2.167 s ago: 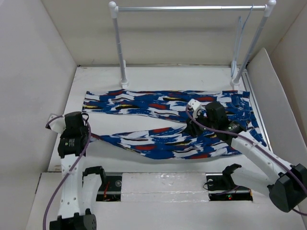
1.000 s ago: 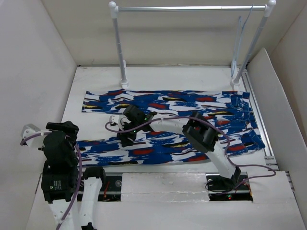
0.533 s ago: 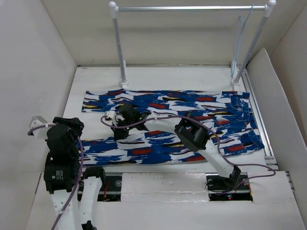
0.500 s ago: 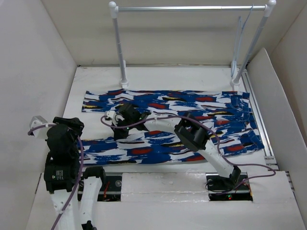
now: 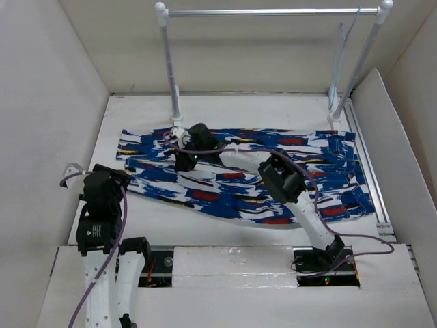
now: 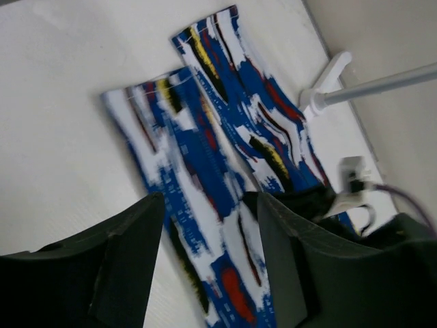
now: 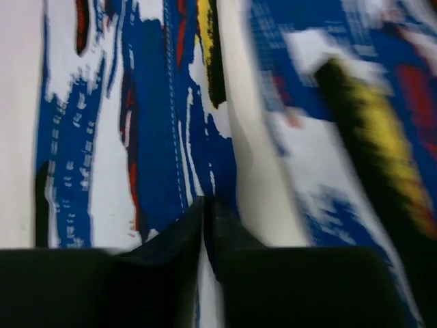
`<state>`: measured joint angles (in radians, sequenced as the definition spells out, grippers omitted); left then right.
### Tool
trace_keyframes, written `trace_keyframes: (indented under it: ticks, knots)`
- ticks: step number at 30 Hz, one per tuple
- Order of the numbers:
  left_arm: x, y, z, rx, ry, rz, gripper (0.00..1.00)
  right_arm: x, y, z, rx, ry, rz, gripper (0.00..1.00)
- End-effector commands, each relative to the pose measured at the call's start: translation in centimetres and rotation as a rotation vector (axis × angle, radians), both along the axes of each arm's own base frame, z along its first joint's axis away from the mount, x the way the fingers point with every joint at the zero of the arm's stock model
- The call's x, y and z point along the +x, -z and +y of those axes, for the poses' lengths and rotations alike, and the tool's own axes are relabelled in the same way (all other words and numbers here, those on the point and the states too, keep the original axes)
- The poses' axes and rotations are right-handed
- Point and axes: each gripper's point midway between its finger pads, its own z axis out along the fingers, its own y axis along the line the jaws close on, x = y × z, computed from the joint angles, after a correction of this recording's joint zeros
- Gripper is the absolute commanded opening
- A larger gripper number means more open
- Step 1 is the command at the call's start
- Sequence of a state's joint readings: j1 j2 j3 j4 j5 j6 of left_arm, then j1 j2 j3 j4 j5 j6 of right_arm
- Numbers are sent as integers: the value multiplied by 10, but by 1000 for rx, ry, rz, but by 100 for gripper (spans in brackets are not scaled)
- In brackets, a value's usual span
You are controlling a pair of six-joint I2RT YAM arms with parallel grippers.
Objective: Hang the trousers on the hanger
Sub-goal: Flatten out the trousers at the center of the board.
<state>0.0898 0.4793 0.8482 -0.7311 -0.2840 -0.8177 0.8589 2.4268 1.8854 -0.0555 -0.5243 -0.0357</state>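
Note:
The trousers (image 5: 273,178) lie flat across the table, waist to the right, both legs running left. My right gripper (image 5: 183,158) reaches far left over the legs. In the right wrist view its jaws (image 7: 205,212) are pressed together on a fold of the trousers (image 7: 157,123). My left gripper (image 5: 123,178) hovers by the near leg's cuff. Its fingers (image 6: 130,260) stand wide apart above the trousers (image 6: 205,150), holding nothing. The hanger (image 5: 339,58) hangs from the right end of the rail, away from both grippers.
The white-posted rail rack (image 5: 273,11) stands at the back of the table, and its left foot (image 6: 328,75) shows in the left wrist view. White walls close in on the left and right. The right arm's link (image 5: 283,181) crosses over the trousers.
My right gripper has moved to the left, and the near leg has shifted closer to the far leg. The left arm has risen a little.

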Motion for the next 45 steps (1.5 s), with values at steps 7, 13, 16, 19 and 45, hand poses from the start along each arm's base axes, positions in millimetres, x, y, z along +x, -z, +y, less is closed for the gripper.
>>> trace_keyframes:
  ticks: [7,13,16,19,45]
  knots:
    - [40,51,-2,-55,-18,109,55,16,-136,2,234,-76,-103,62]
    - [56,109,-12,-173,-30,267,55,-31,-217,-60,242,-59,-211,39]
    - [59,125,-1,-221,-87,309,55,-60,-217,-110,216,16,-201,0]
    - [62,126,16,-195,-149,301,55,-89,-201,-164,170,102,-178,0]
    - [91,211,48,-239,-172,557,0,-142,-116,-464,-238,985,2,49]
